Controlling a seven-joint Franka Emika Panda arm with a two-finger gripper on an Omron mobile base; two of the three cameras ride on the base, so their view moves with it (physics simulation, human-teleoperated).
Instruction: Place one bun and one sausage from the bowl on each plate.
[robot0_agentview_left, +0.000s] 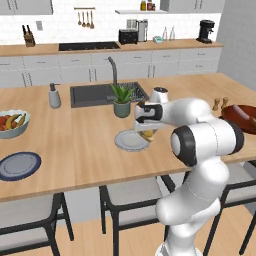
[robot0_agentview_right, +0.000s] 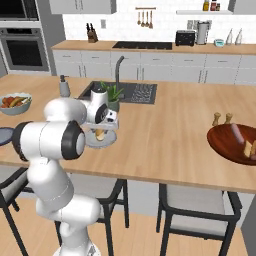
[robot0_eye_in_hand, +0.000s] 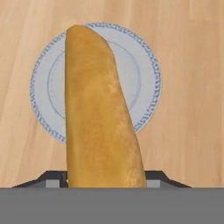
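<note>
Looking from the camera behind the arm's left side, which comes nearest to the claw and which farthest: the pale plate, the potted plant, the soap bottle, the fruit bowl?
The claw grips a bun.
1. Pale plate: right under the claw.
2. Potted plant: just behind, by the sink.
3. Soap bottle: farther left, beside the sink.
4. Fruit bowl: far left edge of the counter.

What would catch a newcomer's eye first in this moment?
The golden-tan oblong bun held in the gripper fills the hand view, directly over the pale grey-white round plate on the wooden island. Far to the arm's right sits the wide dark red-brown bowl, holding more buns and sausages.
</note>
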